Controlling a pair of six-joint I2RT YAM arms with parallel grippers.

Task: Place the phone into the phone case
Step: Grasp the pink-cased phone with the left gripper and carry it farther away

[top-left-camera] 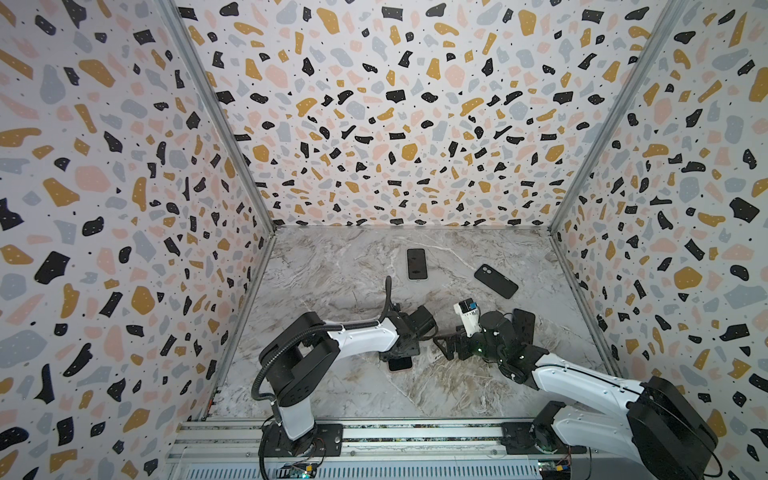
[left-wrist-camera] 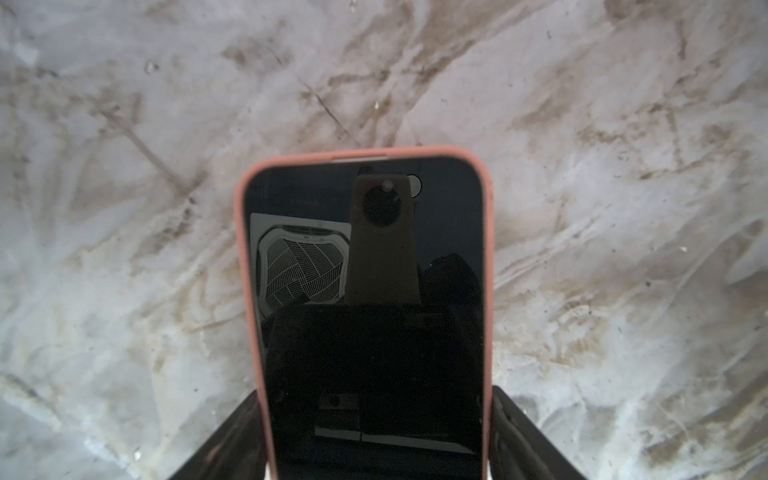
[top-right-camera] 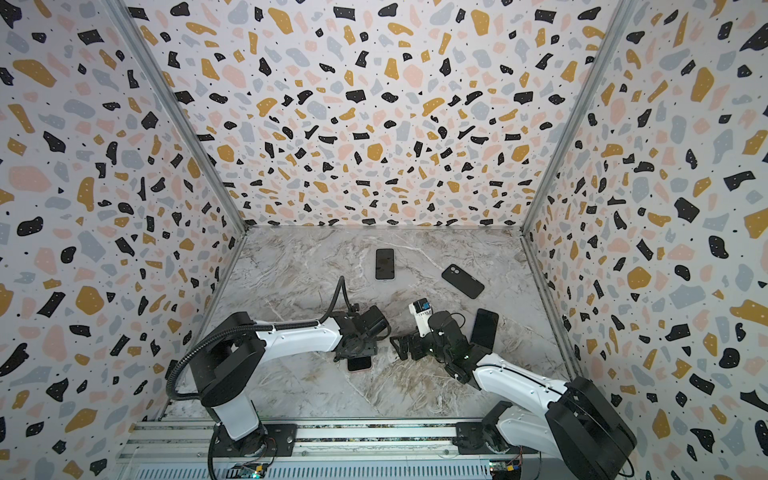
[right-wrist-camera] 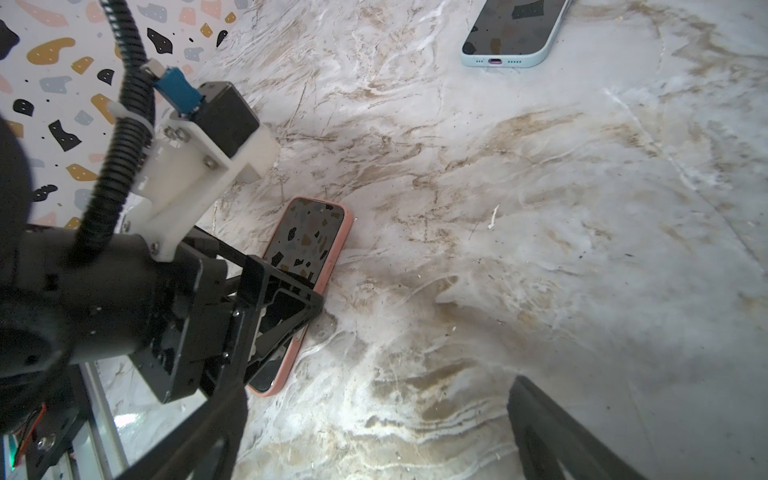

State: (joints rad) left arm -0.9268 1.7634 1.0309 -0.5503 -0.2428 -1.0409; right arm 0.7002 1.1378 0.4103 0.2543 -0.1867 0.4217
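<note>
A phone in a pink case (left-wrist-camera: 365,257) lies screen-up on the marble table (top-left-camera: 332,395), near the front. My left gripper (left-wrist-camera: 374,399) reaches down over its middle. Its two fingers press against the phone's long pink edges, so it is shut on the phone. From above, the gripper (top-left-camera: 399,353) hides most of the phone (top-left-camera: 400,365). An empty black phone case (top-left-camera: 496,281) lies back-up at the right rear. My right gripper (right-wrist-camera: 374,415) hangs open over bare table, just right of the left gripper (right-wrist-camera: 282,307), with nothing between its fingers.
A phone in a pale blue case (top-left-camera: 417,264) lies at the centre rear and also shows in the right wrist view (right-wrist-camera: 515,33). A dark phone (top-right-camera: 485,328) lies beside the right arm. Patterned walls close off three sides, and a metal rail (top-left-camera: 374,436) runs along the front.
</note>
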